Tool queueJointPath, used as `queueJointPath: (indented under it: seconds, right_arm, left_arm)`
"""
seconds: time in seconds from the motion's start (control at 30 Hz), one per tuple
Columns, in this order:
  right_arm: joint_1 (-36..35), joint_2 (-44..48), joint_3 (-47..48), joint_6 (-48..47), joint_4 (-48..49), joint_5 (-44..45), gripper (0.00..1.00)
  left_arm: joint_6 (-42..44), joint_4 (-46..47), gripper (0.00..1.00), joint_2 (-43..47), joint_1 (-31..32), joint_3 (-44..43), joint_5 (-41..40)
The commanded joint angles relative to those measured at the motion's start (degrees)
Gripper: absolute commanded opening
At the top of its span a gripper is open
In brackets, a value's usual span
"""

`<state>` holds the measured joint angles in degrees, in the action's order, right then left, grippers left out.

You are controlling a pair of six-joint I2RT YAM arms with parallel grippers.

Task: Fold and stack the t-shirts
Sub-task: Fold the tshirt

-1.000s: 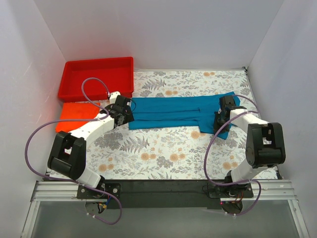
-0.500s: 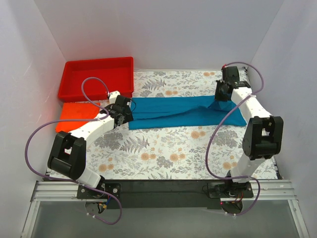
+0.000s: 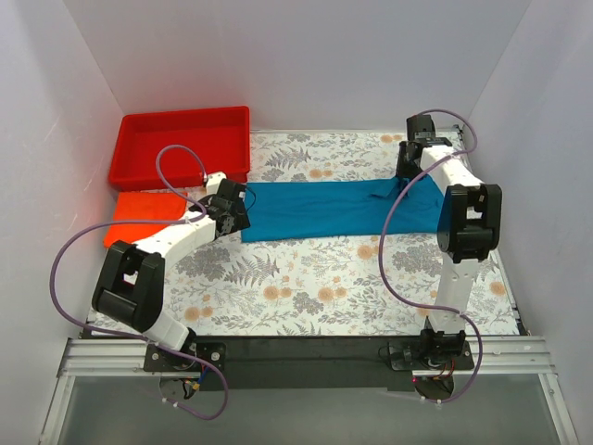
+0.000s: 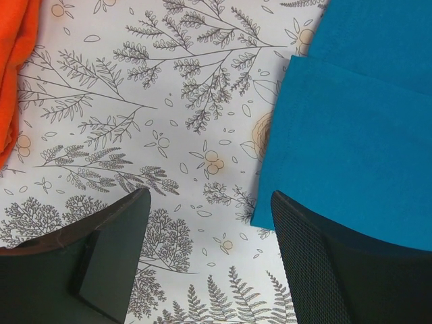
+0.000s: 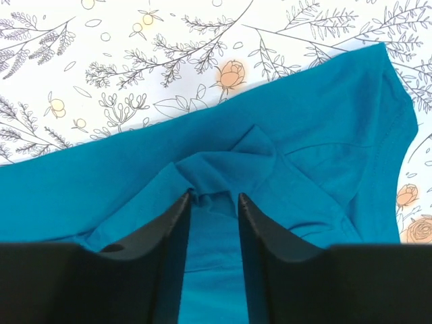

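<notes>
The teal-blue t-shirt (image 3: 324,210) lies spread in a long band across the middle of the table. My right gripper (image 3: 406,174) is at its far right edge, jaws opening above a puckered fold of the teal cloth (image 5: 223,169), which it has let go. My left gripper (image 3: 235,211) is open and empty, just above the table at the shirt's left edge (image 4: 351,135); in the left wrist view the gripper (image 4: 209,223) straddles bare tablecloth. The orange-red t-shirt (image 3: 139,208) lies folded at the left and also shows in the left wrist view (image 4: 15,61).
A rigid red plastic tray (image 3: 130,158) stands at the far left corner, just behind the orange-red shirt. White walls close in the table on the left, back and right. The floral tablecloth (image 3: 306,287) covers the whole table.
My right gripper swung from the middle of the right side to the far right edge, dragging the teal shirt's right end out flat. The left gripper has hardly moved.
</notes>
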<state>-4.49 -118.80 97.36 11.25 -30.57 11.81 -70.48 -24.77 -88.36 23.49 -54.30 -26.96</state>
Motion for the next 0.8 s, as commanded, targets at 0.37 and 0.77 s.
queueJointPath:
  seconds: [0.37, 0.77]
  right_arm:
    - [23.8, 24.6, -34.2, 11.9, 14.8, -21.5, 0.48]
    - [35.6, 30.5, -53.5, 16.7, 30.0, -32.9, 0.54]
  left_arm:
    - [-3.1, 0.5, 0.71, -2.3, 0.2, -1.2, 11.1]
    - [-6.8, -0.7, 0.71, -7.6, 0.2, -2.2, 13.9]
